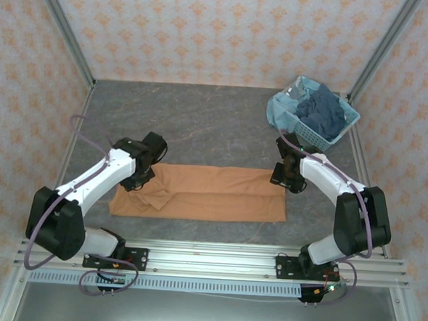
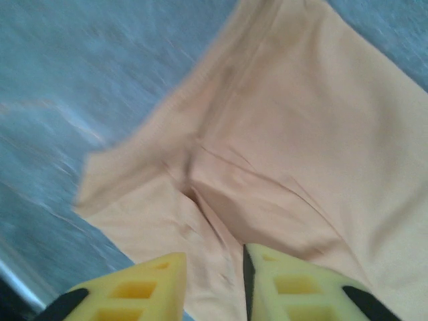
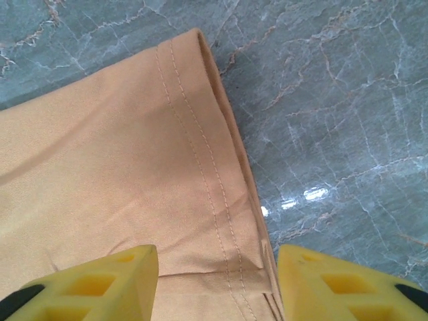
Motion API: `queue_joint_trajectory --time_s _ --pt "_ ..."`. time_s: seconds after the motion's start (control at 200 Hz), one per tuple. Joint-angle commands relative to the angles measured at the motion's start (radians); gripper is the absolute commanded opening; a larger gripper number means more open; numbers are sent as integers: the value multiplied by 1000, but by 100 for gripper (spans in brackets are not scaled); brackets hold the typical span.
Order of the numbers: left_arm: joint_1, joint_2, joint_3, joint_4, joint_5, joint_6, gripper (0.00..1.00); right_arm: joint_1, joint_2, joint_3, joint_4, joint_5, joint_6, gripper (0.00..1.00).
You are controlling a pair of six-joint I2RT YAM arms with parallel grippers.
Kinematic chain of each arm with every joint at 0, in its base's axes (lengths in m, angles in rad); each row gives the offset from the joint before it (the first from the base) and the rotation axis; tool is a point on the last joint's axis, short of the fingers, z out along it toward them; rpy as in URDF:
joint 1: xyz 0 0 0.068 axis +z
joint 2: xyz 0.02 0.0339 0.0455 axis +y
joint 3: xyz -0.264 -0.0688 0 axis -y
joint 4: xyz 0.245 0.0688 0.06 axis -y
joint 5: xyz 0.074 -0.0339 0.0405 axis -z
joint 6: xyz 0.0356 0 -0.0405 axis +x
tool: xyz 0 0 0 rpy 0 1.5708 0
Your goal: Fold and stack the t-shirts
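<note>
**Left claw.** The left claw (image 1: 135, 182) stands over the left end of the orange-tan t-shirt (image 1: 205, 193). The shirt lies folded into a long strip across the grey marbled table (image 1: 202, 123). In the wrist view the left claw (image 2: 214, 284) has its yellow fingers (image 2: 134, 294) parted by a narrow gap: released, with nothing seen pinched. The orange-tan cloth (image 2: 301, 134) lies beneath the claw and spreads ahead of it. A crease sits just ahead of the fingertips. The picture is blurred, so contact between the tips and the cloth cannot be determined.

**Right claw.** The right claw (image 1: 285, 181) stands over the strip's right end. In its wrist view the right claw (image 3: 215, 267) has its fingers (image 3: 100, 281) wide apart and grips nothing. The shirt's (image 3: 100, 167) double-stitched hem runs beneath the gap. Cloth lies under one finger and bare table (image 3: 334, 100) under the other and ahead.

**Other shirts.** Beyond the right claw stands a light blue basket (image 1: 313, 141), near the table's far right corner. It holds a dark navy shirt (image 1: 322, 112). A pale blue shirt (image 1: 279, 110) is draped over the rim on the side toward the left claw.
</note>
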Motion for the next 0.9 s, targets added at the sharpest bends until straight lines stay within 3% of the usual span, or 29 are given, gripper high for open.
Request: queue_joint_trajectory --time_s 0.0,0.32,0.575,0.726,0.896 --pt "-22 38 -38 106 190 -110 22 6 -3 -7 30 -28 -17 45" --pt "21 203 -87 171 226 -163 13 -1 161 79 61 -37 -62 42" --pt "118 396 0 140 125 -26 13 -10 300 130 -20 4 -19 39" --pt "144 519 132 158 119 65 13 -10 269 83 -46 10 40 39" --pt "144 744 472 129 122 165 13 4 204 -14 -64 -30 126 38"
